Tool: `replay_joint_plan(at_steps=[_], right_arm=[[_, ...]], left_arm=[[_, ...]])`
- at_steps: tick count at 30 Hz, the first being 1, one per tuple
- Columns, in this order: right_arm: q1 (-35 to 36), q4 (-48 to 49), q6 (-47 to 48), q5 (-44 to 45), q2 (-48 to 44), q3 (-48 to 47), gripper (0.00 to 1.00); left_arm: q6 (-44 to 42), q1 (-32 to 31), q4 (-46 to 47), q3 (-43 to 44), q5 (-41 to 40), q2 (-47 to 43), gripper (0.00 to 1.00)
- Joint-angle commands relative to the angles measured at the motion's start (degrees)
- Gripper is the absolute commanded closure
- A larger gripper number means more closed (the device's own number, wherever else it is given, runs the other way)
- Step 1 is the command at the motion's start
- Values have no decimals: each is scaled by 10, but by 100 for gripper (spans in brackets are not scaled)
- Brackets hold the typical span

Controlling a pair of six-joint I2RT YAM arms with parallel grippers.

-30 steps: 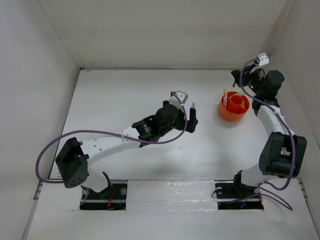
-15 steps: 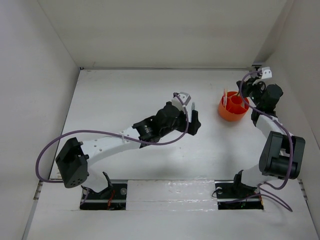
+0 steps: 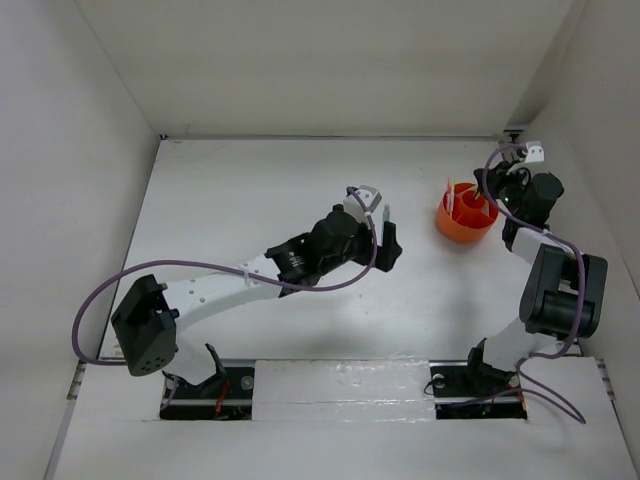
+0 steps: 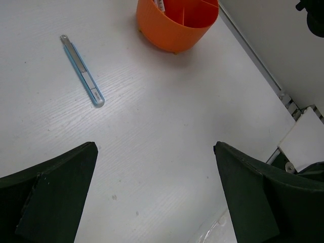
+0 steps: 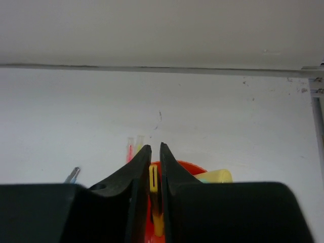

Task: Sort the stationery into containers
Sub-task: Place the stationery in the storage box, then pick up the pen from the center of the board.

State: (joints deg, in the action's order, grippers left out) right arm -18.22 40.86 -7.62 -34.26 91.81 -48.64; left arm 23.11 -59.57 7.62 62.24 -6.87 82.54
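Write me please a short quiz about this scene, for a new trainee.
1. True or false: the left pincer holds a pen.
2. Where is the blue pen, compared with the orange pot? A) inside it B) on the table, apart from it C) leaning on it
3. What does the right pincer grip?
Key: 1 false, it is open and empty; 2 B; 3 nothing, it has just let go of a yellow pen.
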Motion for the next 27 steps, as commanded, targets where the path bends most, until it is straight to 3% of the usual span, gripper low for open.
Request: replay_joint_plan(at_steps=[1, 2, 5, 8, 9, 10, 12, 15, 16, 17, 20, 23, 27], right_arm=[[-2, 60, -10, -19, -2, 13, 82], [-2, 60, -10, -13, -2, 13, 72], [-2, 66, -15, -13, -8, 18, 59], [-2, 66, -15, -1, -21, 23, 34], [-2, 72, -27, -1, -30, 29, 5], [-2, 82, -35, -1, -38, 29, 0], [-2, 78, -61, 8, -75, 37, 0], [40, -5, -52, 71, -143, 2, 0], [54, -97, -30, 97, -160, -17, 0], [84, -151, -23, 173, -174, -38, 0], [115, -317, -16, 261, -204, -119, 0], [129, -385, -50, 271, -231, -139, 0], [135, -385, -77, 218, -266, -124, 0]], left_arm=[[-4, -2, 22, -4, 5, -15, 0], [-4, -2, 22, -4, -1, -15, 0], [-4, -2, 22, -4, -8, -15, 0], [1, -2, 17, -4, -13, -9, 0], [1, -2, 17, 2, -21, -1, 0], [7, -2, 10, 2, -21, 4, 0], [18, 18, 5, 24, -21, 35, 0], [32, 31, -59, 104, -21, 92, 0], [38, 38, -86, 134, -41, 140, 0], [38, 38, -139, 164, -50, 166, 0], [51, 38, -241, 293, -68, 272, 0], [59, 43, -303, 415, -74, 369, 0], [79, 55, -397, 549, -94, 471, 4]])
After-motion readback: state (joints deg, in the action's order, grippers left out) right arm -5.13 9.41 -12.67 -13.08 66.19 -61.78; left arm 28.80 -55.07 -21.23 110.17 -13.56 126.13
